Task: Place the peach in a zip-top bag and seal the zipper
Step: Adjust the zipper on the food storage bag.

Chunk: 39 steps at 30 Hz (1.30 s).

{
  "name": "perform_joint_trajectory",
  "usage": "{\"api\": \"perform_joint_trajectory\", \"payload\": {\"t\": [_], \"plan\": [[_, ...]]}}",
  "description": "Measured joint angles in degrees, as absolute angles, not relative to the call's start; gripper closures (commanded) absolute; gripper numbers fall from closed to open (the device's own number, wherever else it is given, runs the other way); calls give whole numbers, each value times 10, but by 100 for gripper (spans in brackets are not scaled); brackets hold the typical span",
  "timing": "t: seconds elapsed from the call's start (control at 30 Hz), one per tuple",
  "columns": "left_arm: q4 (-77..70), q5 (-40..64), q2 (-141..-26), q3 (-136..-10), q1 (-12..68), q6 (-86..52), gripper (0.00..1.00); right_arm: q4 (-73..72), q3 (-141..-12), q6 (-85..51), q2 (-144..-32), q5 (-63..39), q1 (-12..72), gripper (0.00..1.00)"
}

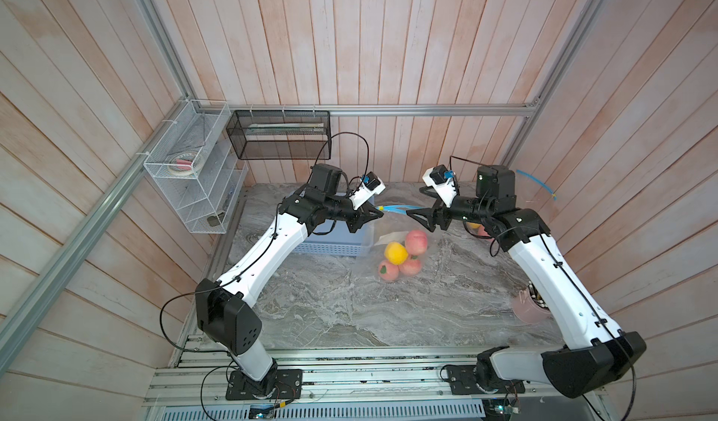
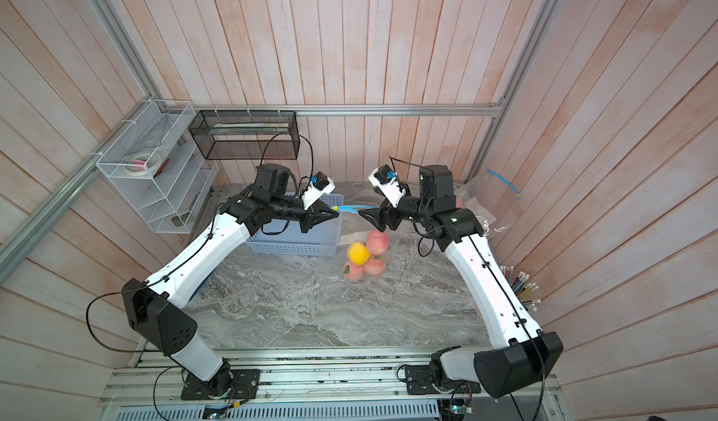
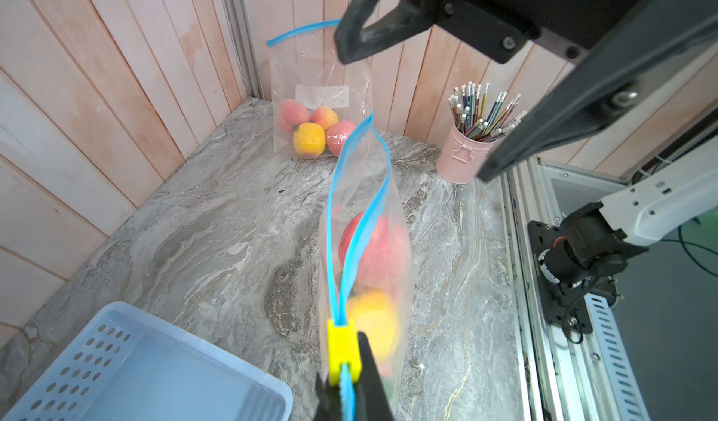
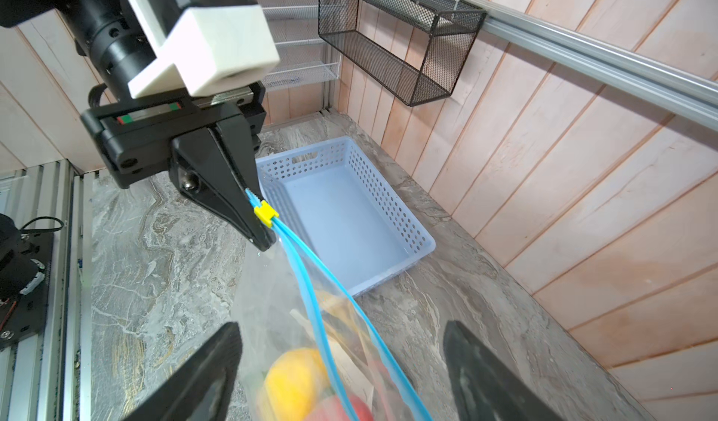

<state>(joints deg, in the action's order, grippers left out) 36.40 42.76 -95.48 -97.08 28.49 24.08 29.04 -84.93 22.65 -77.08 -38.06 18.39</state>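
Left gripper, jaws clamped on the blue zipper strip of the zip-top bag, just beside the yellow slider. Right gripper, jaws apart, straddles the bag's unsealed mouth. Peaches sit inside the bag.

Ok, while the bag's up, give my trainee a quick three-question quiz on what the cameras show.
1. True or false: the zipper of the held bag is sealed along its whole length.
2. Which gripper is shut on the bag's end beside the yellow slider? A) the right B) the left C) neither
3. Fill in: the held bag holds three pink fruit and one ___ fruit.
Key: 1 false, its two sides stand apart. 2 B, the left gripper; the right gripper is open. 3 yellow, see the yellow fruit.
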Motion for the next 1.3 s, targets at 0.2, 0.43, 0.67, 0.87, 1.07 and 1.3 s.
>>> {"api": "perform_joint_trajectory", "payload": {"t": [0.2,0.43,0.67,0.87,1.07,1.3], "plan": [[373,431,-954,-972,285,284,100,269,-825,241,-773,-425,190,16],[375,447,-940,-971,285,326,100,254,-827,245,-811,-458,201,25],[378,450,-937,-970,285,343,100,293,-865,271,-883,-497,201,58],[363,449,-933,-951,285,337,100,324,-871,291,-886,-530,202,89],[322,448,-913,-908,282,303,77,325,-870,286,-881,-539,203,100],[200,481,-863,-805,250,227,74,316,-869,279,-862,-541,203,100]]}}
